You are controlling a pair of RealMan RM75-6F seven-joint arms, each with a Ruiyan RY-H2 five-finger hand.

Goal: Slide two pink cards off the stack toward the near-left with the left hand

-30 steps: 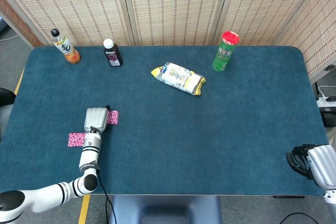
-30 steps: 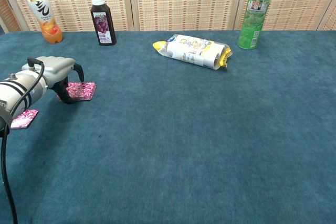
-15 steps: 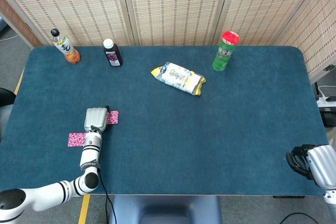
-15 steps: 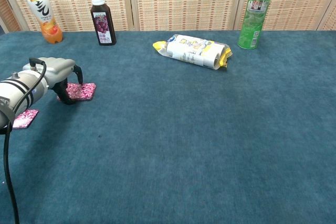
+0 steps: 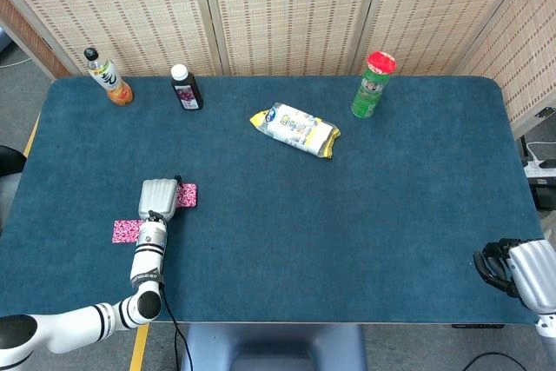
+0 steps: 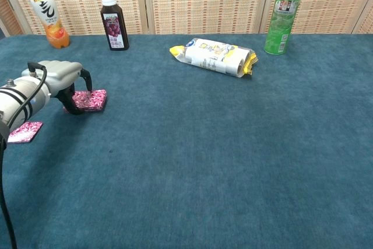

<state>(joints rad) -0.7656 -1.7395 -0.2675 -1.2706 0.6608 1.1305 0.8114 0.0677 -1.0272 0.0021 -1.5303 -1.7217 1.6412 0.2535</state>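
Observation:
A small stack of pink patterned cards [image 5: 186,195] [image 6: 91,100] lies on the blue table's left side. My left hand [image 5: 158,196] [image 6: 58,77] sits over the stack's near-left part, its dark fingertips [image 6: 74,104] bent down and touching the top card. The hand hides most of the stack in the head view. One single pink card [image 5: 126,231] [image 6: 24,131] lies apart, nearer and further left, beside my left forearm. My right hand [image 5: 512,268] rests at the table's near-right corner with its fingers curled in, holding nothing.
Along the far edge stand an orange drink bottle [image 5: 109,77], a dark juice bottle [image 5: 185,88] and a green canister with a red lid [image 5: 373,84]. A white and yellow snack pack [image 5: 295,129] lies in the middle of the far half.
My left forearm has drifted slightly left in the chest view while the fingertips stay on the stack. The cards and the right hand have not visibly moved.

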